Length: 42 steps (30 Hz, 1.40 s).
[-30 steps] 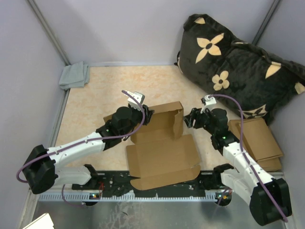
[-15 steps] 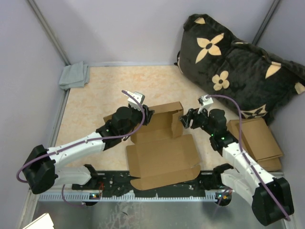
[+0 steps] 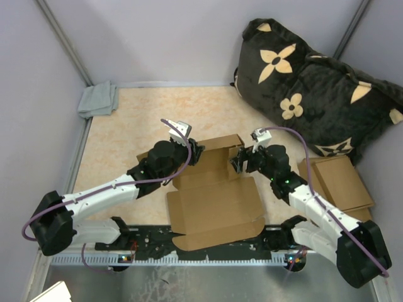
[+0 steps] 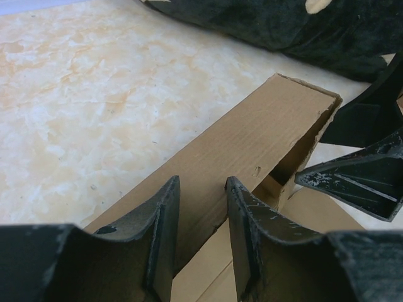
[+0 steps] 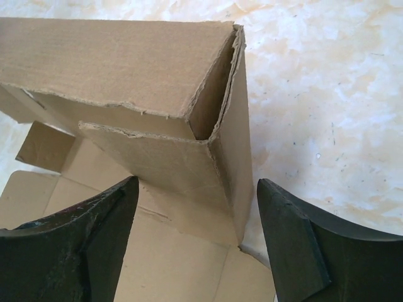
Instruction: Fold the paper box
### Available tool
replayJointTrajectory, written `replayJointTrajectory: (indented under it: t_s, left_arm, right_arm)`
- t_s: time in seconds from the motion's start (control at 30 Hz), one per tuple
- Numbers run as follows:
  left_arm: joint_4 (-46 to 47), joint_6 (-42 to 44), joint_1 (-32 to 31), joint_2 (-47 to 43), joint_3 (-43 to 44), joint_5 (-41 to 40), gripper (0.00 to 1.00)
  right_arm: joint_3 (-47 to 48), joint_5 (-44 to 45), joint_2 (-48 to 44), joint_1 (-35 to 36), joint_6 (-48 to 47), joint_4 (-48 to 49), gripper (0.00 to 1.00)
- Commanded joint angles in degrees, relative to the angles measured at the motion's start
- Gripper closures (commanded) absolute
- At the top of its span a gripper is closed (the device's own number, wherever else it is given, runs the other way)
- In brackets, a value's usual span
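The paper box (image 3: 217,204) is brown cardboard, half folded, with its flat lid panel toward me. Its back wall (image 3: 217,151) stands upright. My left gripper (image 3: 194,151) sits at the left part of that wall. In the left wrist view its jaws (image 4: 201,181) are part open over the folded-over wall (image 4: 264,132), not gripping it. My right gripper (image 3: 239,160) is at the box's right end. In the right wrist view it (image 5: 198,182) stands wide open around the upright corner (image 5: 220,126), touching nothing.
A stack of flat cardboard pieces (image 3: 337,185) lies at the right, close behind my right arm. A dark flowered pillow (image 3: 315,88) fills the back right corner. A grey cloth (image 3: 99,99) lies at the back left. Walls close in both sides.
My right gripper has moved left, up to the box's right end, and its jaws have opened wider. The left gripper and the back wall have stayed put.
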Motion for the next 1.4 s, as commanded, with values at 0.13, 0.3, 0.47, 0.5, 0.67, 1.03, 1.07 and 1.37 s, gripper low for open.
replayJointTrajectory:
  t_s: [0.13,0.3,0.47,0.5,0.67,1.03,1.07,1.37]
  left_arm:
    - [1.6,-1.7,-0.2,0.9,-0.2,2.1,0.58]
    - [1.6,-1.7,-0.2,0.8,-0.5,2.2,0.58]
    - [1.6,-1.4,-0.2,1.0,-0.5,1.8,0.58]
    - [1.6,-1.4,-0.2,1.1,-0.4,1.7,0.58]
    - [1.6,-1.4,-0.2,1.5,0.3,2.5,0.58]
    - [0.8,-1.4,-0.3,1.4,1.0,1.6,0.58]
    - [0.4,-1.3,-0.2,1.4,1.3,1.4,0.58]
    - [-4.5,-1.8,-0.2,2.6,4.3,-0.2,0.59]
  right_arm:
    - [-0.9,6.2,3.6,0.5,-2.5,11.4,0.31]
    - [-2.1,5.7,5.3,0.5,-2.9,15.8,0.50]
    - [-2.9,3.8,5.7,0.5,-3.3,17.2,0.60]
    - [-2.9,3.6,5.7,0.5,-3.4,17.3,0.60]
    - [-3.3,3.8,6.7,0.5,-3.5,19.6,0.60]
    - [-2.8,8.0,7.7,1.0,-3.7,21.9,1.00]
    - [-2.8,8.6,7.1,1.3,-3.9,21.1,1.00]
    - [-1.7,19.0,3.2,7.6,-6.3,11.6,1.00]
